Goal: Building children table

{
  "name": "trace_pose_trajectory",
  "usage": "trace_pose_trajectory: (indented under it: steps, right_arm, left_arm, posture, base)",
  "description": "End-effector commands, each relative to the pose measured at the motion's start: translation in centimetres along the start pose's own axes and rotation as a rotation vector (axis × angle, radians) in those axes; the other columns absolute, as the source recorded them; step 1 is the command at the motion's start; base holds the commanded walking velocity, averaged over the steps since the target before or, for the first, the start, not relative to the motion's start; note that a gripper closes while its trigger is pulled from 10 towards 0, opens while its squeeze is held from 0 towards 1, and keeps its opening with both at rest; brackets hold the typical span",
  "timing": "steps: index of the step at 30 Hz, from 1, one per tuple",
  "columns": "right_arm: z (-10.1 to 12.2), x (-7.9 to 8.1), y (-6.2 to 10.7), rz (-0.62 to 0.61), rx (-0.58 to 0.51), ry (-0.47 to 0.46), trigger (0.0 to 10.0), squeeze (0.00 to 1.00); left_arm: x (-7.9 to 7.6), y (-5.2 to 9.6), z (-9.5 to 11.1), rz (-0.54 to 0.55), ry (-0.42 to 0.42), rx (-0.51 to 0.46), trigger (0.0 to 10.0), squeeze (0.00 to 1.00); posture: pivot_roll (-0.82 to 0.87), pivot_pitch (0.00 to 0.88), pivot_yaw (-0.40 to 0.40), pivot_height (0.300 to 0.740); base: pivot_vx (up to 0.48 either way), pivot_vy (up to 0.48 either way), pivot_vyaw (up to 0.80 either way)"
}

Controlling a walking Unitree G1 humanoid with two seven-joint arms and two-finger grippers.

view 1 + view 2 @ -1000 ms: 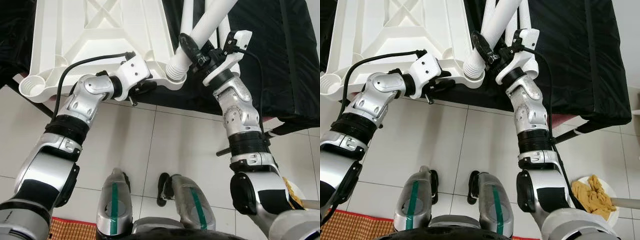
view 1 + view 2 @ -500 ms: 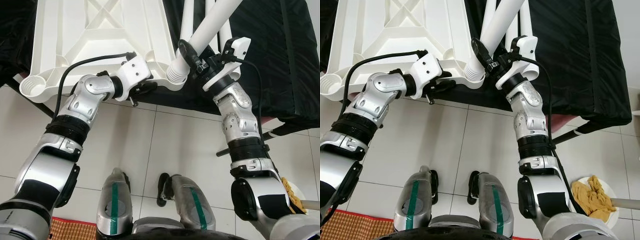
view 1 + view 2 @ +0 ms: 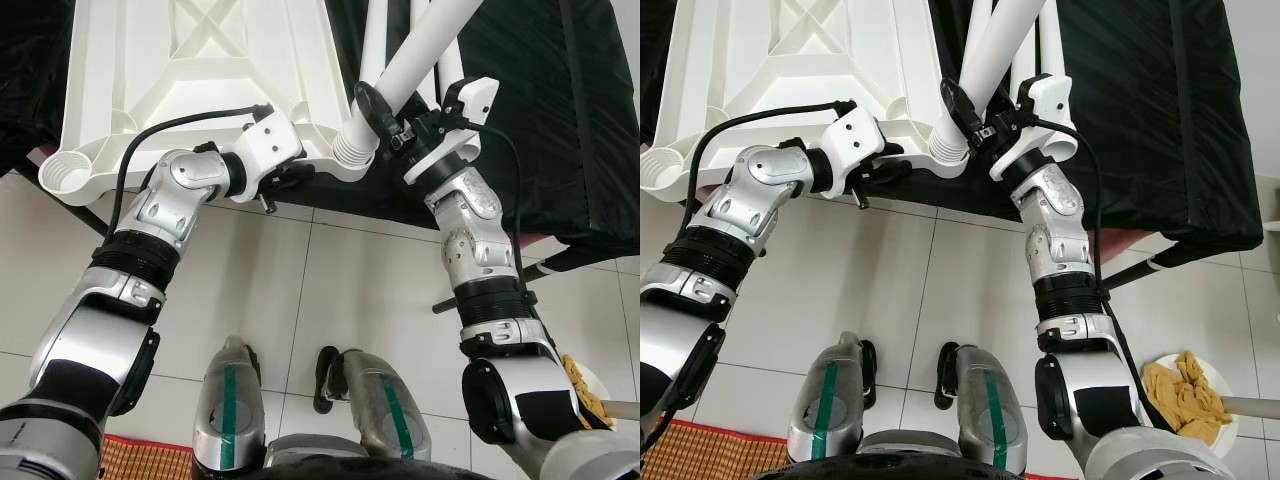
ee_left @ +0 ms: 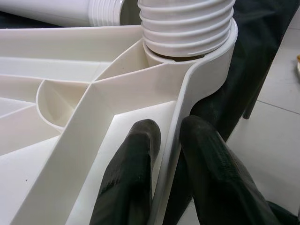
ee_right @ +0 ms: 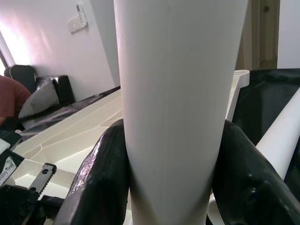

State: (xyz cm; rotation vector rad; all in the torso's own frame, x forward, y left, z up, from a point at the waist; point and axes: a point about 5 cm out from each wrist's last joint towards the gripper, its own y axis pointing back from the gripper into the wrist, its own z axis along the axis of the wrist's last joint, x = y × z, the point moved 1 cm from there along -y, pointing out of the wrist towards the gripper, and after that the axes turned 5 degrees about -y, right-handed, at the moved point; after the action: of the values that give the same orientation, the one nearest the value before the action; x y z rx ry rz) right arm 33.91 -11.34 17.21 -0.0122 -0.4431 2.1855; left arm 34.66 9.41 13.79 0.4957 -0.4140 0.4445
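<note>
Left eye view: an overturned white plastic table top [image 3: 190, 70], ribbed underside up, lies on a surface draped in black cloth [image 3: 560, 110], occupying the 10 to 12 o'clock part of the frame. Its near edge overhangs the tiled floor [image 3: 330, 290].

The left gripper [image 3: 285, 178] is at the near rim of the table top, just at 9 o'clock of the corner socket [image 3: 352, 150]. Left wrist view: its two black fingers [image 4: 129, 178] are closed on the thin upright rim wall, one finger on each face, both touching the plastic.

A white table leg [image 3: 425, 45] stands tilted in that corner socket, its ribbed threaded end [image 4: 187, 23] seated in the socket ring. The leg leans away toward 1 o'clock in the left eye view. The right gripper [image 3: 385, 112] clamps the leg just above the threaded end. Right wrist view: the black fingers [image 5: 101, 173] press on opposite sides of the white tube, fully in contact.

More loose white legs [image 3: 372, 40] lie on the black cloth behind the held leg, at 12 o'clock. A second empty corner socket [image 3: 62, 172] of the table top shows at 9 o'clock.

Right eye view: at 5 o'clock, a white bowl [image 3: 1220, 425] on the floor holds a yellow cloth [image 3: 1185, 390]. A woven mat edge [image 3: 700, 450] lies at 7 o'clock.
</note>
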Motion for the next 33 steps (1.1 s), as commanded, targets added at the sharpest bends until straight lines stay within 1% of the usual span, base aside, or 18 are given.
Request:
trace_pose_trajectory:
  steps: [1,4,5,8,9,14,25,27,33]
  right_arm:
    - [-2.8,-0.7,1.3,-0.052,0.149,0.006,10.0,0.00]
    - [-2.9,-0.5,1.2,-0.040,0.168,0.030,10.0,0.00]
    - [-3.0,-0.3,1.2,-0.028,0.182,0.054,10.0,0.00]
    - [-3.1,-0.2,1.2,-0.019,0.194,0.065,10.0,0.00]
    - [-3.1,-0.1,1.1,-0.004,0.205,0.087,10.0,0.00]
    - [-3.1,0.1,1.1,0.016,0.217,0.123,10.0,0.00]
    - [-3.4,0.6,1.3,0.050,0.224,0.143,10.0,0.00]
    - [-3.5,1.2,1.4,0.084,0.227,0.149,10.0,0.00]
    - [-3.6,1.8,1.4,0.121,0.226,0.131,10.0,0.00]
  left_arm:
    - [0.6,0.1,1.6,0.022,-0.061,-0.055,10.0,0.00]
    - [0.6,0.1,1.7,0.021,-0.062,-0.056,10.0,0.00]
    - [0.6,0.2,1.7,0.022,-0.062,-0.056,10.0,0.00]
    - [0.6,0.2,1.7,0.022,-0.063,-0.058,10.0,0.00]
    - [0.6,0.2,1.7,0.022,-0.065,-0.059,10.0,0.00]
    - [0.5,0.2,1.9,0.022,-0.063,-0.064,10.0,0.00]
    - [0.6,0.2,2.0,0.026,-0.067,-0.064,10.0,0.00]
    - [0.6,0.3,2.0,0.026,-0.068,-0.065,10.0,0.00]
    - [0.6,0.3,2.1,0.026,-0.073,-0.066,10.0,0.00]
  posture:
    - [0.03,0.073,-0.051,0.740]
    - [0.03,0.073,-0.051,0.740]
    - [0.03,0.074,-0.052,0.740]
    - [0.03,0.074,-0.052,0.740]
    - [0.03,0.074,-0.053,0.740]
    - [0.03,0.077,-0.055,0.740]
    - [0.03,0.078,-0.055,0.740]
    - [0.03,0.078,-0.053,0.740]
    - [0.03,0.080,-0.050,0.740]
  base:
    - [0.000,0.000,0.00]
    - [0.000,0.000,0.00]
    - [0.000,0.000,0.00]
    - [0.000,0.000,0.00]
    - [0.000,0.000,0.00]
    - [0.000,0.000,0.00]
    - [0.000,0.000,0.00]
    - [0.000,0.000,0.00]
    - [0.000,0.000,0.00]
